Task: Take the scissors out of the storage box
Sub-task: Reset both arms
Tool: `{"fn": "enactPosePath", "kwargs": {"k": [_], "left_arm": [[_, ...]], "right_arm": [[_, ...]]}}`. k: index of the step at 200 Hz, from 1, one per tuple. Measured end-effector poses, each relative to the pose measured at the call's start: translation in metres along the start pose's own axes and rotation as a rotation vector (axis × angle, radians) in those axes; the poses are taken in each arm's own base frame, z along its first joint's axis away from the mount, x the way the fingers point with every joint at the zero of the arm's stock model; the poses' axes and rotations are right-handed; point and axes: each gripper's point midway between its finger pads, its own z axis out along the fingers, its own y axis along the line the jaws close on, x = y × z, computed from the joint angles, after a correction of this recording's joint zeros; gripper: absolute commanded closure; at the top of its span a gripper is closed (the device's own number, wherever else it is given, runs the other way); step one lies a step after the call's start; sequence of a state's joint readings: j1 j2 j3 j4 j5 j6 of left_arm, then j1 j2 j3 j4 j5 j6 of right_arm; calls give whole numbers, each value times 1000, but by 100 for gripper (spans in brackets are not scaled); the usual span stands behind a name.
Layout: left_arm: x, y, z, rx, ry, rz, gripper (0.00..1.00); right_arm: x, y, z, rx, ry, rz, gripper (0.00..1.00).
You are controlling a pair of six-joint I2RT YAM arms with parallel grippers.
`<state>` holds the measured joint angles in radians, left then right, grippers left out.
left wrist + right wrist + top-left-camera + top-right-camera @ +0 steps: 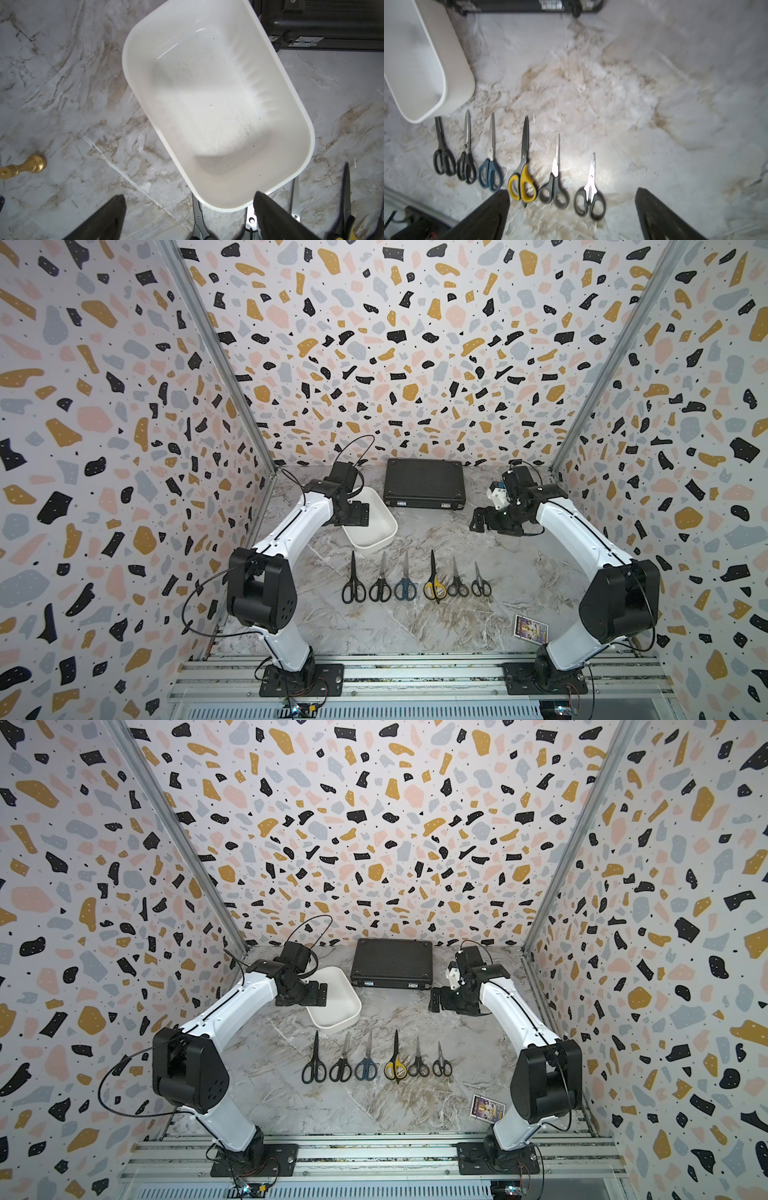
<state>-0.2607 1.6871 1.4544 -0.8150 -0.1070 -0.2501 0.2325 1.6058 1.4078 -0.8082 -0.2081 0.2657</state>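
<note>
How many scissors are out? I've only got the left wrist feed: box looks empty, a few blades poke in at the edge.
Observer: Six pairs of scissors, all flat on the table in one row just in front of the storage box, handles toward the front edge.
Operator: Right claw holding anything?
Observer: No. The right claw is open and empty, hovering over bare marble behind the row's right end.
Operator: Anything else lying around on that side?
Observer: A small printed card lies near the table's front right corner, well clear of the scissors.
</note>
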Motion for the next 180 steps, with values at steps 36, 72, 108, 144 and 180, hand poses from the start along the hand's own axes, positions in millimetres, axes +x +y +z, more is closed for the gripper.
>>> {"fn": "enactPosePath", "kwargs": {"k": [36, 72, 108, 144, 180], "left_arm": [[-5, 33, 0, -89, -73, -37, 0], [11, 84, 15, -221, -114, -101, 0], [40, 108, 34, -280, -166, -110, 0], [68, 107, 55, -269, -266, -50, 1], [69, 104, 66, -242, -402, -44, 0]], "right_arm": [[-43, -53, -13, 231, -344, -18, 0], [-40, -131, -21, 498, -489, 42, 0], [-17, -171, -8, 629, -478, 80, 0], [27, -187, 24, 666, -453, 53, 0], [54, -187, 47, 624, -527, 3, 0]]}}
